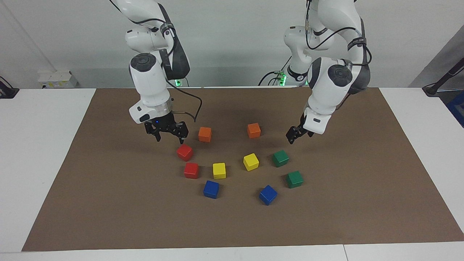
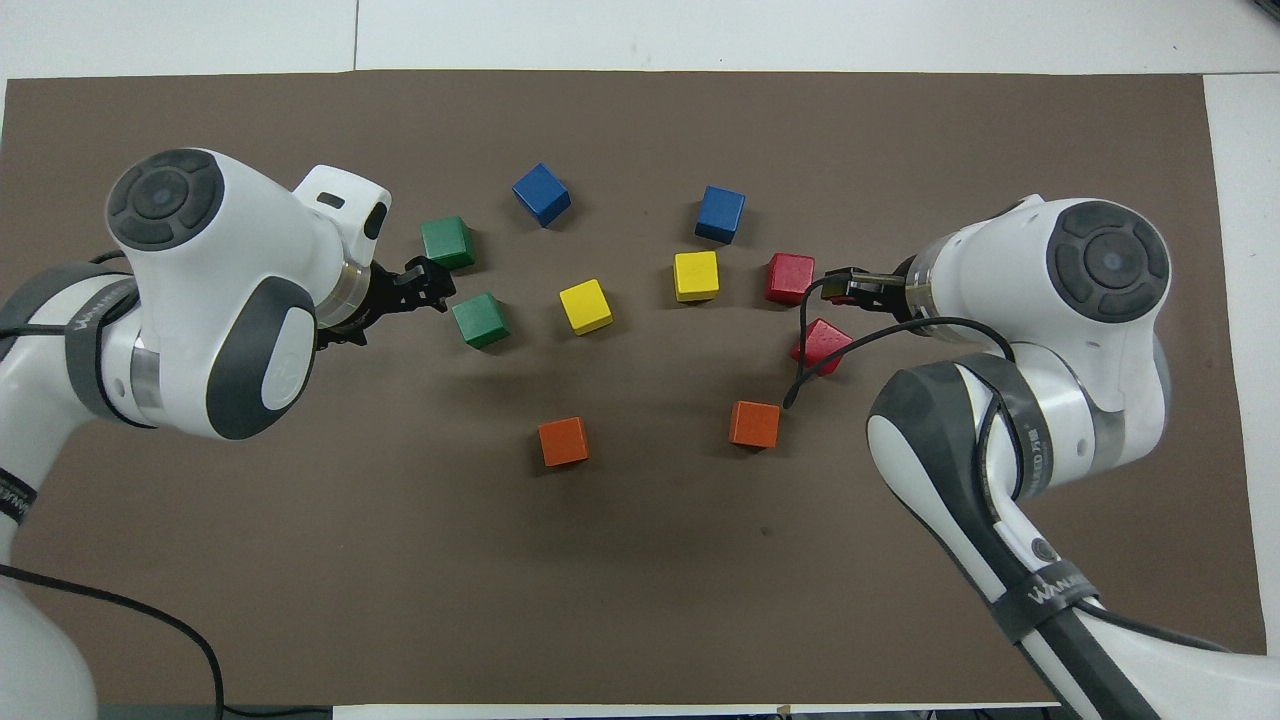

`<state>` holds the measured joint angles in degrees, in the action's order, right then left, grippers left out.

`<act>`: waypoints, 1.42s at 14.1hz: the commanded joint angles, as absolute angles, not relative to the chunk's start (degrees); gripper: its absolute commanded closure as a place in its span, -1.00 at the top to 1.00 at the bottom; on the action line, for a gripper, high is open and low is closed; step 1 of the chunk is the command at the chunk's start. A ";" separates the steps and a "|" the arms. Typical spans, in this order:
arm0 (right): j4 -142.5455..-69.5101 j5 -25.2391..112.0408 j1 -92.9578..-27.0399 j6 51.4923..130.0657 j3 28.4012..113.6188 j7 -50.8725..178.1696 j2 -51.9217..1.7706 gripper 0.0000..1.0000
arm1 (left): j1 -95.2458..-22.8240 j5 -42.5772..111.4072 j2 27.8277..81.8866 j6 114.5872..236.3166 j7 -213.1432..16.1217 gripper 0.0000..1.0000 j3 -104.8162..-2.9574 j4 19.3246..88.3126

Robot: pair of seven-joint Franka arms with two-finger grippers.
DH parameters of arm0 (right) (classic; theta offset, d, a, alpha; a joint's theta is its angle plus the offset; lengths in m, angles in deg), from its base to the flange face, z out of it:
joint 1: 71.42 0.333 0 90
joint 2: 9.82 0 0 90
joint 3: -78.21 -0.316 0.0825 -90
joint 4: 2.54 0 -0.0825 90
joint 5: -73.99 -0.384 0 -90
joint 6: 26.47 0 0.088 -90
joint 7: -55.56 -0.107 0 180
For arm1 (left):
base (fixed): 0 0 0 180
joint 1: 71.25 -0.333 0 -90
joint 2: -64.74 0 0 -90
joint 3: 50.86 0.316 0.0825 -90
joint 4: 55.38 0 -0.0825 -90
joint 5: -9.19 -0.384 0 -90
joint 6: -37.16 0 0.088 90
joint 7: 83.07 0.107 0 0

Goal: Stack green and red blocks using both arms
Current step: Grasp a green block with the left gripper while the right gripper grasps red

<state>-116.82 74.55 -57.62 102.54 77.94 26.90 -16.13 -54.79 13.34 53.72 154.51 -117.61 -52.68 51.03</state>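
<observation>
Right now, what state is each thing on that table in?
left gripper: open, empty, above the mat near the green blocks
right gripper: open, empty, above the mat near the red blocks
green blocks: two, apart, unstacked
red blocks: two, apart, unstacked

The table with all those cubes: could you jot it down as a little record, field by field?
surface: brown mat
red cubes: two, toward the right arm's end
green cubes: two, toward the left arm's end
other cubes: two orange, two yellow, two blue
stacks: none yet
right gripper: open, over the mat by the red cubes
left gripper: open, above the green cubes
held: nothing
</observation>
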 commanded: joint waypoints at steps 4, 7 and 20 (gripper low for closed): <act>-118.11 74.52 -57.10 106.07 77.95 15.59 -19.40 1.00 | -50.16 13.94 44.00 160.46 -127.72 1.00 -51.65 46.22; -118.20 74.52 -56.92 106.16 77.95 13.64 -19.66 1.00 | -50.07 14.02 42.69 161.25 -128.59 1.00 -51.56 46.22; -125.31 74.52 -54.20 114.85 77.86 9.42 -20.11 1.00 | -47.26 10.87 41.36 165.22 -128.77 -0.99 -51.39 50.26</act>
